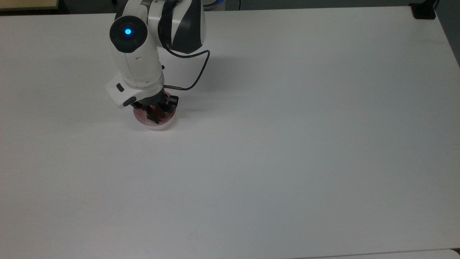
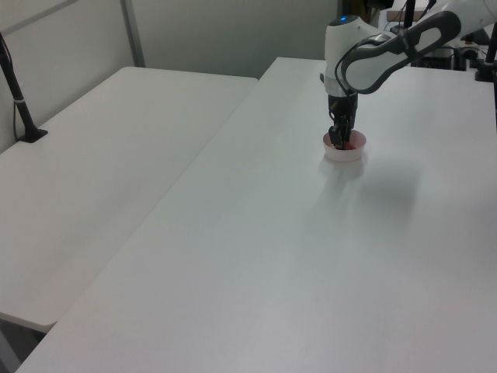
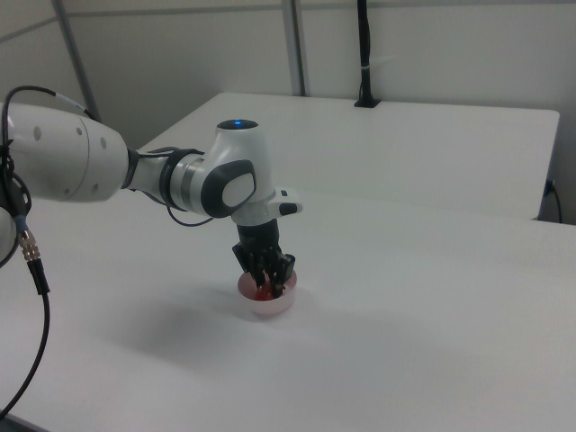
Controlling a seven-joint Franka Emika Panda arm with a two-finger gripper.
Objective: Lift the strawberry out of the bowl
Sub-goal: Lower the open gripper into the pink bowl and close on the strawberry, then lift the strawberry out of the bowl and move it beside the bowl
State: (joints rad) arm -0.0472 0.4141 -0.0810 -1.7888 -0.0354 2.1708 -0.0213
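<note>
The small pale pink bowl [image 1: 158, 125] stands on the white table toward the top view's left, and also appears in the left view [image 2: 345, 155] and the right view [image 3: 272, 307]. My gripper [image 1: 155, 114] reaches straight down into it, its black fingers drawn together around the red strawberry [image 1: 158, 109]. Bits of red and dark green cap show between the fingers. In the right view the gripper [image 3: 268, 285] sits low inside the bowl with red of the strawberry [image 3: 261, 291] beside the fingertips. The left view has the gripper [image 2: 338, 141] down in the bowl too.
A black cable [image 1: 196, 77] loops from the wrist over the table. A black clamp [image 1: 424, 10] sits at the table's far right corner. A second white table [image 2: 101, 155] adjoins, with a black post [image 2: 19, 101] on it.
</note>
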